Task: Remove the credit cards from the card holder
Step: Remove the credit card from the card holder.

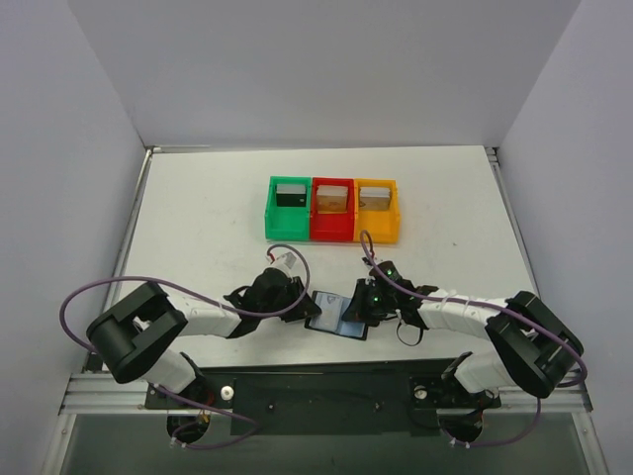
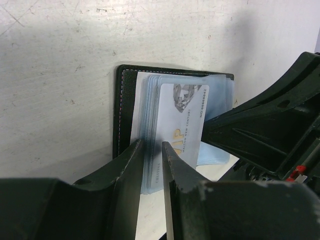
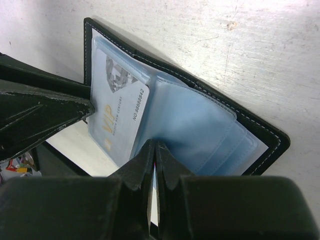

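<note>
The black card holder (image 1: 336, 315) lies open on the white table between both arms. Its blue plastic sleeves (image 3: 200, 125) fan up, and a pale credit card (image 2: 182, 115) marked VIP stands in one of them. My left gripper (image 2: 151, 145) reaches in from the left with its jaws narrowly apart, astride the near edge of the sleeve stack, the credit card (image 3: 117, 112) just beyond the right jaw. My right gripper (image 3: 153, 145) is shut and presses down on the sleeves. In the top view the left gripper (image 1: 302, 302) and right gripper (image 1: 354, 307) flank the holder.
Three small bins stand in a row at the back of the table: green (image 1: 289, 208), red (image 1: 332, 210) and orange (image 1: 377, 210), each with something in it. White walls close in the table on three sides.
</note>
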`<state>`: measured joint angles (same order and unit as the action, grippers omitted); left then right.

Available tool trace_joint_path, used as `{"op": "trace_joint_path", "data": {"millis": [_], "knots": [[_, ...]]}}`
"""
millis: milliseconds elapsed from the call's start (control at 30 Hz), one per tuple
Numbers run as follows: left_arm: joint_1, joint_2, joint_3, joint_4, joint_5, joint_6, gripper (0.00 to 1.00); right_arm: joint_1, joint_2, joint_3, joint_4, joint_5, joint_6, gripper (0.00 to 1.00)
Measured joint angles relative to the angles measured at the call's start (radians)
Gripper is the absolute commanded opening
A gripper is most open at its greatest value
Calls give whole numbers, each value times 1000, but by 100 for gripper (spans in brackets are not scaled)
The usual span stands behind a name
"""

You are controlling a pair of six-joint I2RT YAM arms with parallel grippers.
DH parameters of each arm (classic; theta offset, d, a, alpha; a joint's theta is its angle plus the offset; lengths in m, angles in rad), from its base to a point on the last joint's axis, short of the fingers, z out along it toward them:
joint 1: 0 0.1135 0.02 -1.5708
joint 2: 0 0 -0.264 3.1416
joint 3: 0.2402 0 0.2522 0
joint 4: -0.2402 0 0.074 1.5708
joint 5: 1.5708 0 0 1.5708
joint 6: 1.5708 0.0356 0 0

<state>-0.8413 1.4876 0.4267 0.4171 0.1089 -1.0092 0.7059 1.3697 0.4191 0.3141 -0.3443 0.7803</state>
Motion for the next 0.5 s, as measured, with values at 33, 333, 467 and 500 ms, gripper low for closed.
{"op": "trace_joint_path", "data": {"millis": [33,333,467,500], "knots": [[-1,4,2,3,0,0,30,0,-2,0,-3,0,0,0],[-11,50,20,40,0,-2,25,0,-39,0,-50,24,-4,23],[-16,60,25,47,-3,-4,22,0,-63,0,-71,34,-5,34],[-17,61,25,48,-4,-4,22,0,-72,0,-78,39,-5,35]]}}
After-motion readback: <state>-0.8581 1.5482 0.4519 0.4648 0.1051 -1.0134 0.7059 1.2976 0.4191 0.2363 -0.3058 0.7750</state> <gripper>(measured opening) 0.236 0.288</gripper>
